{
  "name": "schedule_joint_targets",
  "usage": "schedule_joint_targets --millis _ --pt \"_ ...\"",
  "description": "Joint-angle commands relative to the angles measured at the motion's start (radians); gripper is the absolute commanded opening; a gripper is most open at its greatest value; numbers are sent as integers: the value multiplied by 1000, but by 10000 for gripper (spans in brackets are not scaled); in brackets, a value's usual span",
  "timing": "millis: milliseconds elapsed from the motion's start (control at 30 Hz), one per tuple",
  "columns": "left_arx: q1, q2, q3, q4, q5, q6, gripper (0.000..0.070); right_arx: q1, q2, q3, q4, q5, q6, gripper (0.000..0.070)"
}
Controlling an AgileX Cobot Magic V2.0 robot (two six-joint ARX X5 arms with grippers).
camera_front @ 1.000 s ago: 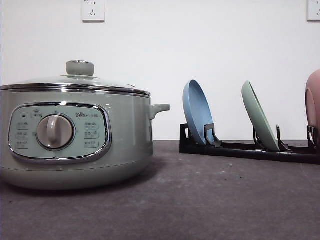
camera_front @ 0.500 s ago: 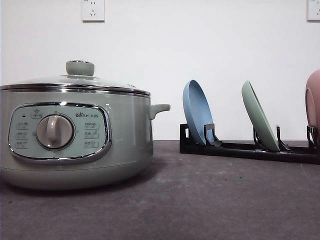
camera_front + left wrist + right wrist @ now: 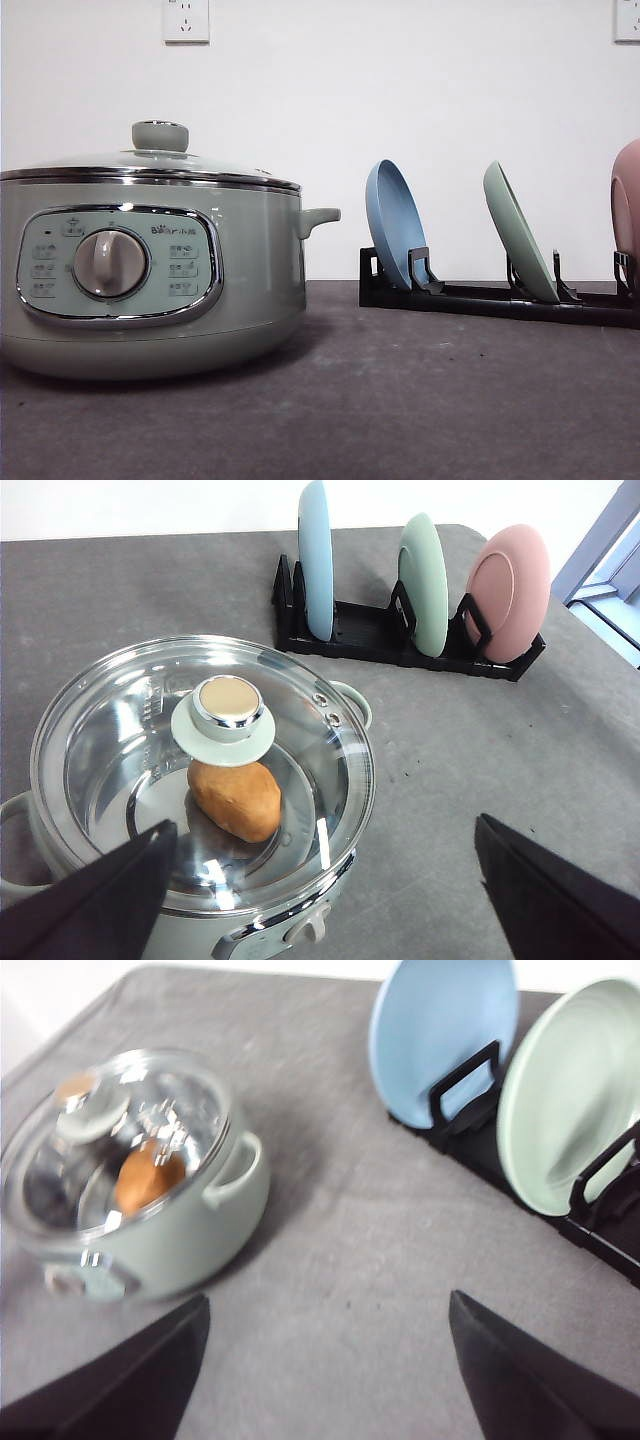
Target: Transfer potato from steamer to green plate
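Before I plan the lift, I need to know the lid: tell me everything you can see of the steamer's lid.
The lid is a round dome of clear glass with a chrome rim and a pale green knob capped in shiny metal at its centre. It sits closed and level on the steamer, touching nothing else. Through the glass the potato shows, lying inside below the knob.
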Motion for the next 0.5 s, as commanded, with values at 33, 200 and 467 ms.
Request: schedule_joint_targets --millis 33,200,467 --pt "-2 6 25 11 1 11 606 3 48 32 39 8 61 479" --pt "-2 6 25 11 1 11 606 3 170 108 94 11 90 479" --pt "-2 6 25 11 1 11 606 3 463 333 135 19 106 479"
